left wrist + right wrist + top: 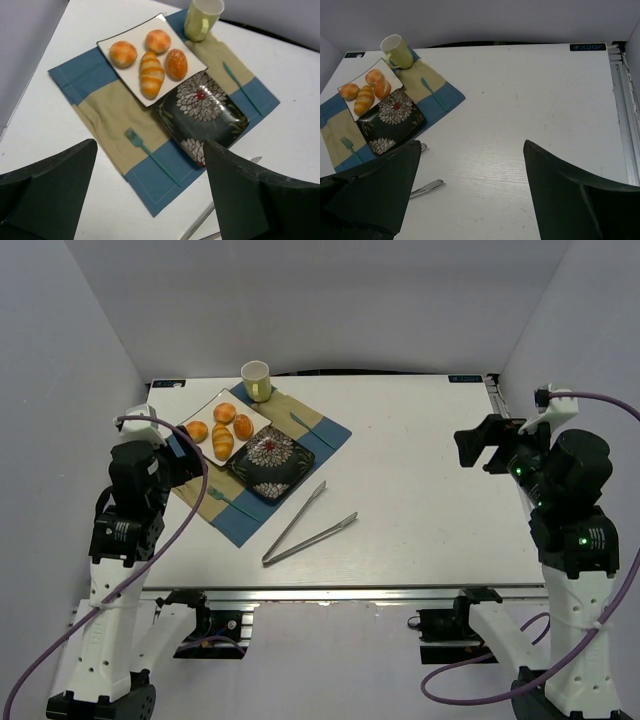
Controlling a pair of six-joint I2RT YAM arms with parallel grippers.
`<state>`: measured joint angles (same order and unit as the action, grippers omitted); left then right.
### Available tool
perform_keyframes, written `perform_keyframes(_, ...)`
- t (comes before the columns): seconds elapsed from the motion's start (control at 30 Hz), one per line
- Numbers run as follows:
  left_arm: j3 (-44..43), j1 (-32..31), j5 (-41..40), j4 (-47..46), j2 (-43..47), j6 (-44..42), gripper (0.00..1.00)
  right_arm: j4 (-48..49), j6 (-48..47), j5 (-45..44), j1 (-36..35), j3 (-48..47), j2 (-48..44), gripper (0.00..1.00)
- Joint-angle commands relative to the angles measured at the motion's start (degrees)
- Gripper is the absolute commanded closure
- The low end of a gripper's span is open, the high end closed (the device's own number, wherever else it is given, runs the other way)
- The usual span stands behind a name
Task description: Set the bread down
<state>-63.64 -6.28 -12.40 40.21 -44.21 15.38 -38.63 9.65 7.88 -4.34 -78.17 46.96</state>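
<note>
1. We see a pale green mug (256, 379) standing upright near the far left corner of the table (430, 480), on the far tip of the placemat.
2. The blue and tan placemat (232, 523) lies skewed to the table's edges, in its left half.
3. We find a teal fork (222, 496) flat on the mat's near end.
4. A teal knife (300, 421) lies on its far right end.

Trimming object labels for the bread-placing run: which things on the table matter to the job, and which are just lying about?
Job: bread rolls, four of them; white plate under them; dark floral plate, likely the target; tongs, likely the tool.
Lying about: green cup; teal fork; teal knife; placemat.
</note>
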Motion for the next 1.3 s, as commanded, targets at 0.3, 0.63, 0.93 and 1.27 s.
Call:
perform_keyframes(0.3, -12.1, -2.7, 7.4, 0.3, -17.6, -0.4, 0.02, -0.5, 4.4, -1.4, 0.1, -5.8, 8.9, 0.11)
perform_keyframes(0.63, -10.7, -17.9, 14.4, 15.3, -31.0, -4.7, 0.41, -5.3, 4.9, -5.2, -0.2, -4.7, 6.1, 0.69)
perform_keyframes(0.93, 0.2, -30.5, 14.3, 6.1, -27.9, -5.8, 0.06, -5.1, 5.8, -6.6, -0.2, 4.1, 1.6, 0.11)
perform_keyframes(1.27, 5.8, -44.2, 4.0, -0.2, -35.2, -8.7, 0.02, -6.8, 6.1, -6.5, -0.2, 1.4, 4.6, 0.11)
